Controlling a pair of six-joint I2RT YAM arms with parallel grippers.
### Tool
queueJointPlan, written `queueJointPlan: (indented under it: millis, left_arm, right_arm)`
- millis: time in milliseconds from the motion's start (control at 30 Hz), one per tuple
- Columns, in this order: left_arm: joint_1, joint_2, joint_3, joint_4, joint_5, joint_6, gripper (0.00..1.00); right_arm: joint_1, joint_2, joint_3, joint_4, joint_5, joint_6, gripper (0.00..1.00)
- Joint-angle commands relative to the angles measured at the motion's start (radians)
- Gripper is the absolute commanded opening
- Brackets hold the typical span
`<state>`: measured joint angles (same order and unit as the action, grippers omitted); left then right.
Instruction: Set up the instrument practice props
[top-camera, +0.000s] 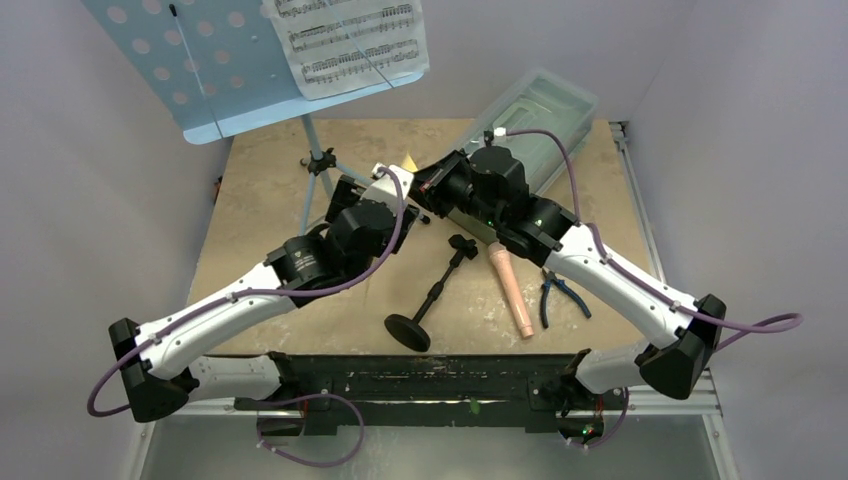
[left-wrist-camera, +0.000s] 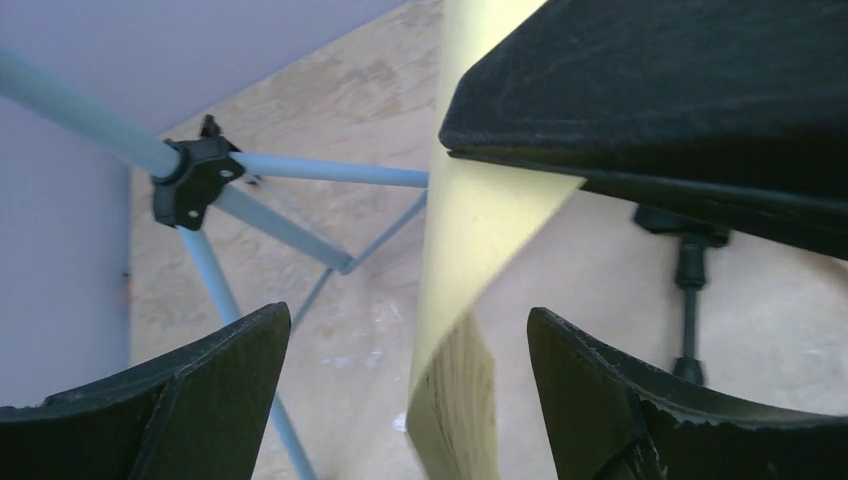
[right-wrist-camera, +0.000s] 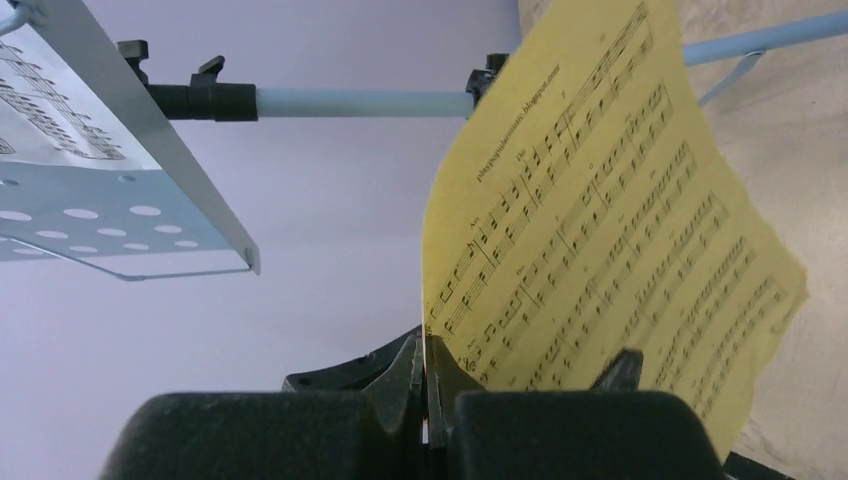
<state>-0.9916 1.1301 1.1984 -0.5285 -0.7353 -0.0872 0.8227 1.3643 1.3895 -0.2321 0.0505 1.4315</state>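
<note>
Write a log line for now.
right gripper: shut on yellow sheet | left gripper: open, sheet between jaws | mic stand: lying down

Soft, even light comes from overhead; my arms (top-camera: 230, 300) throw only faint, soft-edged shadows on the table (top-camera: 270, 180). At my left wrist the left fingers (left-wrist-camera: 180, 400) look dark and the yellow sheet (left-wrist-camera: 470, 230) smears into blur. At my right wrist its print reads sharp.

white sheet (top-camera: 350, 40): on music stand (top-camera: 245, 100) | mic stand (top-camera: 437, 285): lying flat | microphone (top-camera: 510, 290): beside it
</note>
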Motion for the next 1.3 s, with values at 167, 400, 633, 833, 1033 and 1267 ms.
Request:
queueJointPlan:
  millis: [167, 400, 633, 833, 1033, 1267]
  left_arm:
    - [-0.004, 0.011, 0.002, 0.126, 0.011, 0.049, 0.36]
    - [-0.003, -0.028, 0.017, 0.076, 0.058, -0.022, 0.0]
    - [-0.001, -0.134, 0.068, 0.173, 0.301, -0.132, 0.0]
    - [0.001, -0.14, 0.148, 0.352, 0.514, -0.273, 0.0]
    - [0.001, -0.11, 0.251, 0.439, 0.739, -0.379, 0.0]
    - [0.001, -0.175, 0.25, 0.561, 0.862, -0.444, 0.0]
  right_arm:
    - [0.03, -0.065, 0.065, -0.047, 0.155, 0.004, 0.0]
    - [-0.013, -0.131, 0.098, 0.019, 0.134, -0.732, 0.76]
    - [-0.04, -0.552, -0.255, 0.032, 0.244, -1.28, 0.99]
    - [-0.054, -0.567, -0.404, 0.167, -0.299, -1.073, 0.99]
    - [-0.179, -0.571, -0.506, 0.458, -0.648, -0.911, 0.99]
    - [-0.409, -0.542, -0.558, 0.769, -0.994, -0.665, 0.99]
